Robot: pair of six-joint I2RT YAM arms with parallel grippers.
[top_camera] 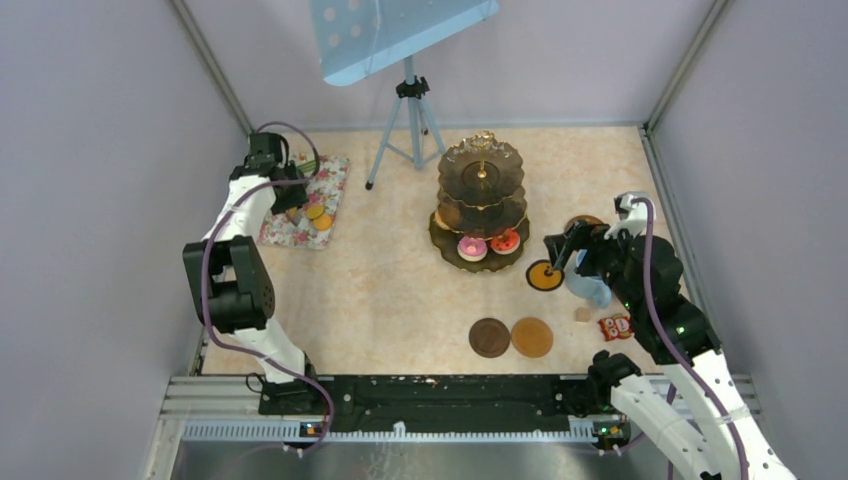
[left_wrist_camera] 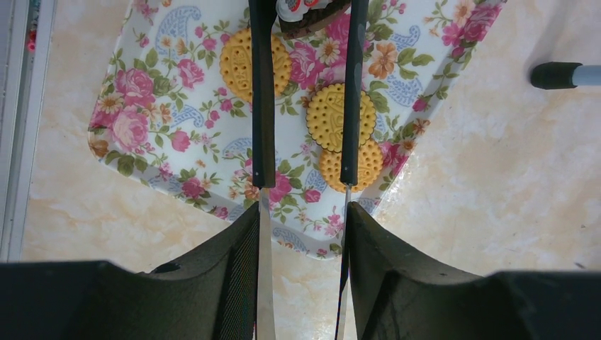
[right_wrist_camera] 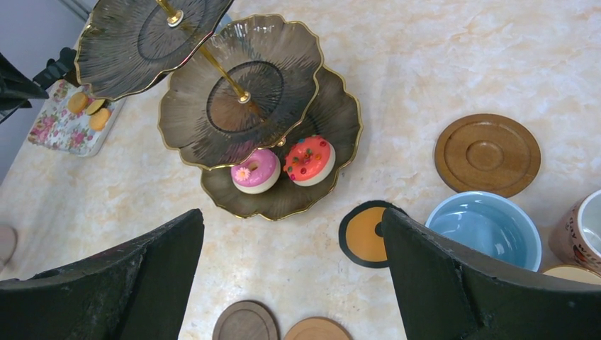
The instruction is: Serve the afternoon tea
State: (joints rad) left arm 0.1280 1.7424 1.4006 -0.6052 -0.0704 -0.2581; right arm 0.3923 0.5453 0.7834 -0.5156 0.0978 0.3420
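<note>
My left gripper [left_wrist_camera: 303,212] is shut on the black tongs [left_wrist_camera: 263,106] over the floral mat [left_wrist_camera: 149,106]. The tongs' tips pinch a small cake [left_wrist_camera: 305,13] at the frame's top edge. Three orange biscuits [left_wrist_camera: 329,117] lie on the mat. The dark three-tier stand [top_camera: 480,200] stands mid-table, with a pink cake [right_wrist_camera: 255,170] and a red cake [right_wrist_camera: 308,159] on its bottom tier. My right gripper [right_wrist_camera: 290,216] is open and empty above the table, between the stand and the light blue mug [right_wrist_camera: 485,227]. Its right finger overlaps an orange, black-rimmed coaster [right_wrist_camera: 365,234].
Two round brown coasters [top_camera: 490,337] [top_camera: 532,337] lie near the front. Another brown coaster [right_wrist_camera: 487,154] lies behind the blue mug. A patterned mug [right_wrist_camera: 585,230] stands at the right edge. A tripod [top_camera: 405,130] with a blue panel stands at the back.
</note>
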